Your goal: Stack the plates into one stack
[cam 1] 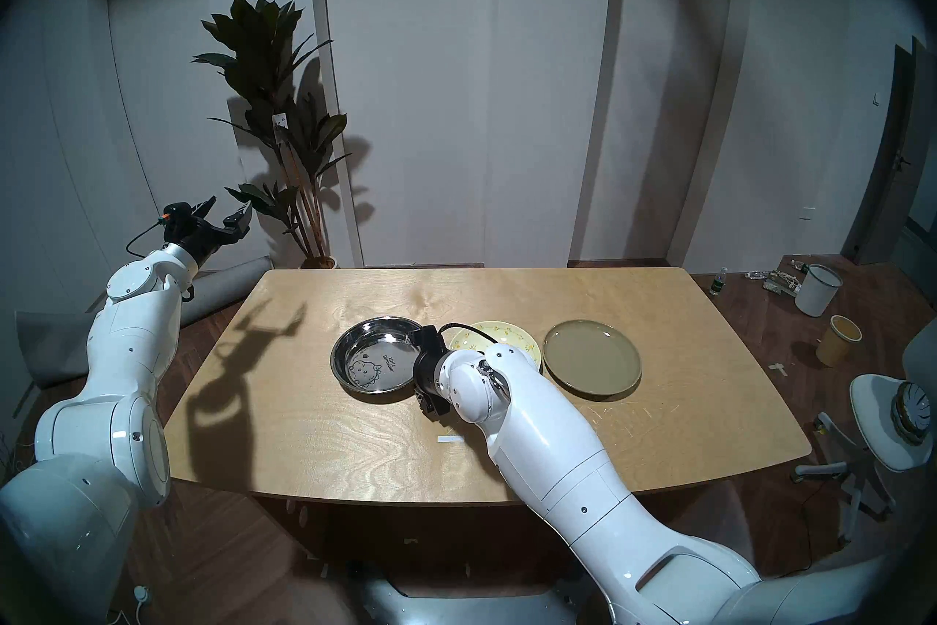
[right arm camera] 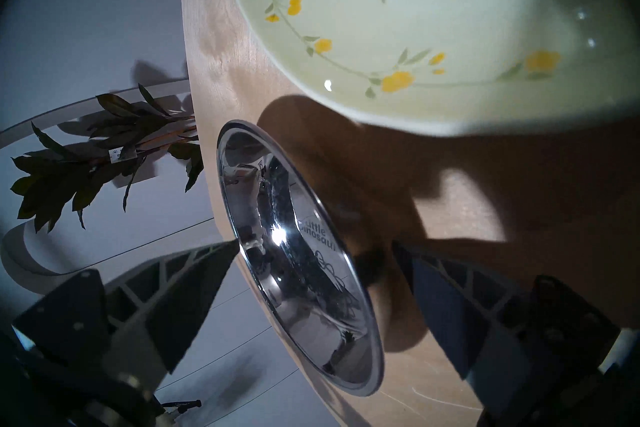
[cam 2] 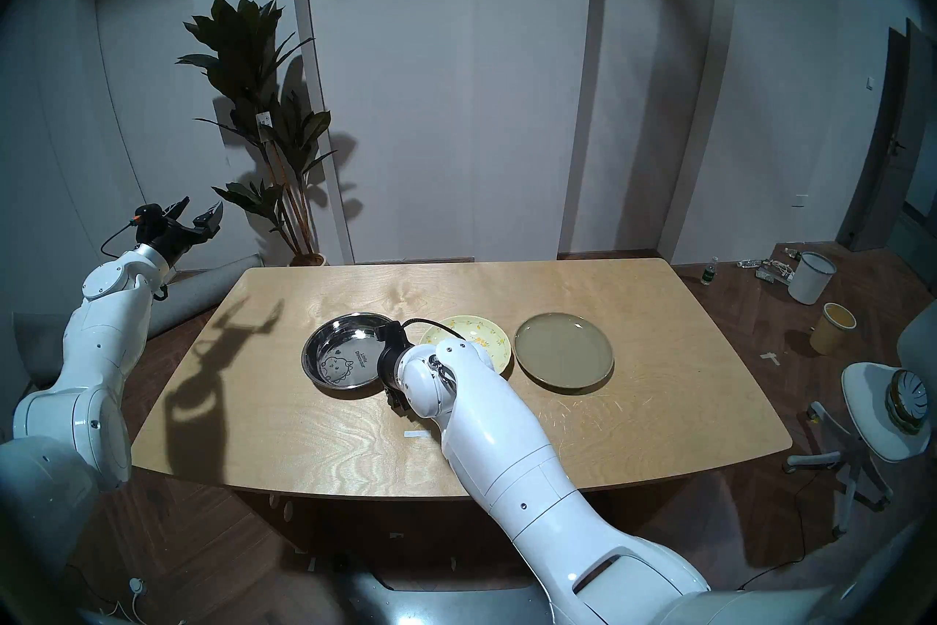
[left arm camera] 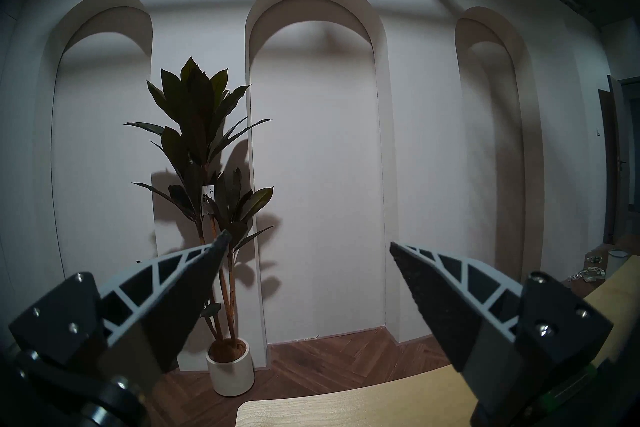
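Note:
Three plates lie in a row on the wooden table (cam 1: pixel 659 431). A shiny steel dish (cam 1: pixel 375 357) with a cartoon print is on the left. A pale yellow floral plate (cam 1: pixel 494 335) in the middle is partly hidden by my right arm. A flat olive plate (cam 1: pixel 590 357) is on the right. My right gripper (right arm camera: pixel 316 242) is open at the steel dish's (right arm camera: pixel 298 253) right rim. One finger is over the dish and the other is on the table side. My left gripper (cam 1: pixel 225 215) hangs open and empty beyond the table's back left corner.
A potted plant (cam 1: pixel 274 111) stands behind the table's left corner, and a grey roll (cam 1: pixel 223 289) lies on the floor beside it. A white tape strip (cam 1: pixel 450 439) marks the table front. To the right are a white chair (cam 1: pixel 892 421) and two bins (cam 1: pixel 816 289).

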You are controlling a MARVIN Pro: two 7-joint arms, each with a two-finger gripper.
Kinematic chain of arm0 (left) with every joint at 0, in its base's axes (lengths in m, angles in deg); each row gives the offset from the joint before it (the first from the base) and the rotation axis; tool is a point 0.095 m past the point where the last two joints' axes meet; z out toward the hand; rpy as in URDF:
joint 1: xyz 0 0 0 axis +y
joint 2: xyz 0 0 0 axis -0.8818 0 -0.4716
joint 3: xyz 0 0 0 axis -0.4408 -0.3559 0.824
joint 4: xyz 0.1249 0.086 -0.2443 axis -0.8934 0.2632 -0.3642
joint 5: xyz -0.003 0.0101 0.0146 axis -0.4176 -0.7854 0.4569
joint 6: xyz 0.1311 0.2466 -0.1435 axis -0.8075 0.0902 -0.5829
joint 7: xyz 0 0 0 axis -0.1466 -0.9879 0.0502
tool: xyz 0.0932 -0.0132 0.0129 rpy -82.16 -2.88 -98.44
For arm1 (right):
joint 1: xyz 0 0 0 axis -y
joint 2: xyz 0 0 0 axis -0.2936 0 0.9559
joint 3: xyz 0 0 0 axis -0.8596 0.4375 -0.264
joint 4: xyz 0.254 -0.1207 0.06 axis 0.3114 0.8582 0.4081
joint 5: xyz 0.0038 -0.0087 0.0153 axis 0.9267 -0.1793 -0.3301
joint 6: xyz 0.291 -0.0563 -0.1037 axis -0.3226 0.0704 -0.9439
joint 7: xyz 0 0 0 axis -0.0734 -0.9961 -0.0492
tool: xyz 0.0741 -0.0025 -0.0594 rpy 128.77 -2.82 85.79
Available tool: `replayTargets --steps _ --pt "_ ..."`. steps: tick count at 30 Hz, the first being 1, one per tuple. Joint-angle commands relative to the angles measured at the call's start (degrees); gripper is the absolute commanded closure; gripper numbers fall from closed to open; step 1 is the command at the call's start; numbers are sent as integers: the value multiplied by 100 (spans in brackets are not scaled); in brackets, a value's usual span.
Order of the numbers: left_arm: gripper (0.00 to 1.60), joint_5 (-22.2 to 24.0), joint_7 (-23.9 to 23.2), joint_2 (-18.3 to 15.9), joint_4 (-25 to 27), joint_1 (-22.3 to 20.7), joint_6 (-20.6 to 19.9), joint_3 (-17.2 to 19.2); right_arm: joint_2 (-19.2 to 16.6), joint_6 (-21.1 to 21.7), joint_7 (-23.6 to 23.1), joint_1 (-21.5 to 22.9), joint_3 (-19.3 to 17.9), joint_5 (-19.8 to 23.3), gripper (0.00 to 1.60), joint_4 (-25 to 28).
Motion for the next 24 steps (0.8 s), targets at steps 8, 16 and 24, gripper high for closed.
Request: replayTargets --steps 8,16,24 --pt "0 0 10 -52 -21 -251 105 -2 310 434 -204 553 -28 266 30 -814" --pt "0 4 5 -55 -42 -263 120 -11 365 587 -233 653 -28 368 137 -1076" --pt "0 11 2 -58 -52 -268 128 -19 310 700 -291 696 37 331 160 -975"
